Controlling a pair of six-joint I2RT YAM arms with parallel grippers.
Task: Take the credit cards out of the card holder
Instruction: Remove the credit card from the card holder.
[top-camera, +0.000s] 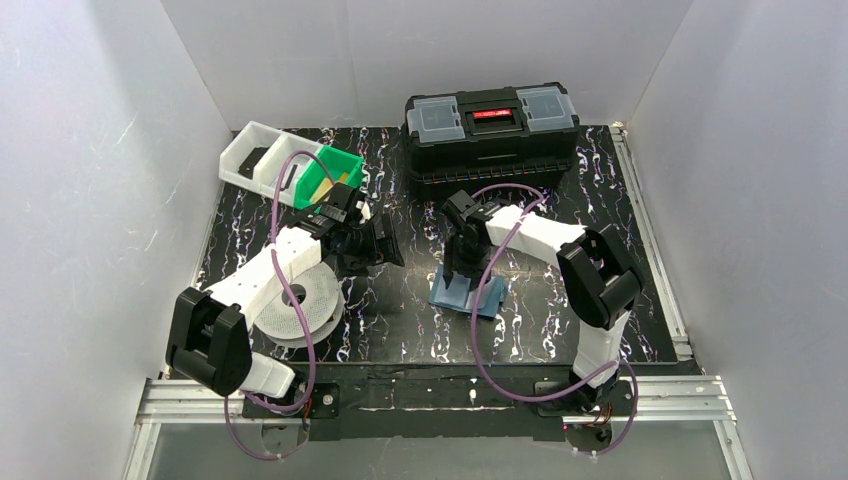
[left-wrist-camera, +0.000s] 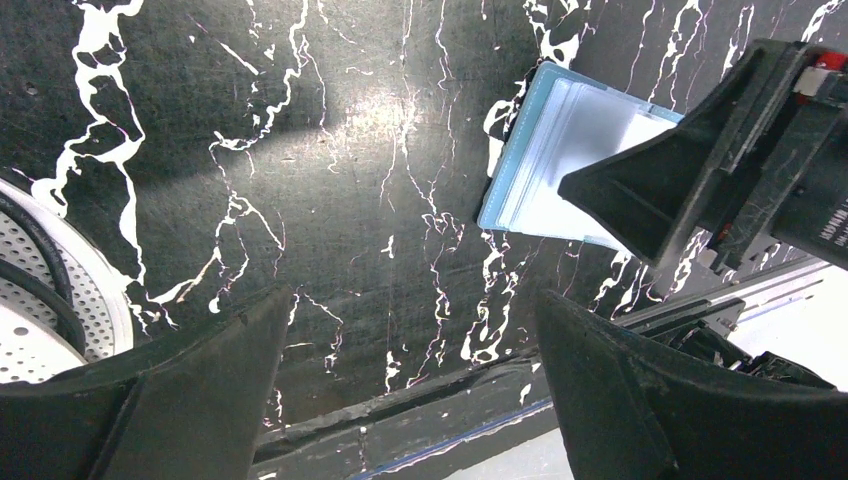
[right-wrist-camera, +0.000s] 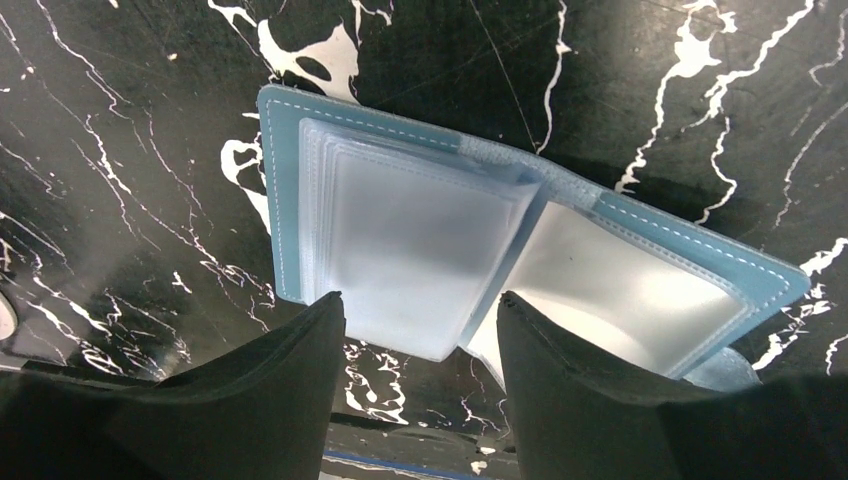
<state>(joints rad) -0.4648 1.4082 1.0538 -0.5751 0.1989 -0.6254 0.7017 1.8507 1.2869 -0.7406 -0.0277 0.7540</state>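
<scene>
- White walls close in three sides of a black table veined with white.
- At the back stands a large black toolbox. To its left are a green bin and a white tray, side by side.
- What looks like a tan card shows inside the green bin, too small to be sure of.
- A white perforated disc lies on the left of the table, under the left arm.
- The card holder lies opened flat near the middle of the table, in front of the toolbox and well apart from the bins.
- From the right wrist, the holder's blue cover is spread out, with frosted clear sleeves fanned over it. One sleeve is lifted a little off the rest.
- The right claw hangs right over the holder's near edge. Its fingers are partly apart, with the corner of the lifted sleeve showing in the gap. I cannot tell if either finger touches it, and it grips nothing.
- The left claw hovers over bare table to the left of the holder, spread wide and empty.
- From the left wrist, the right arm's finger comes down onto the holder's sleeves.
</scene>
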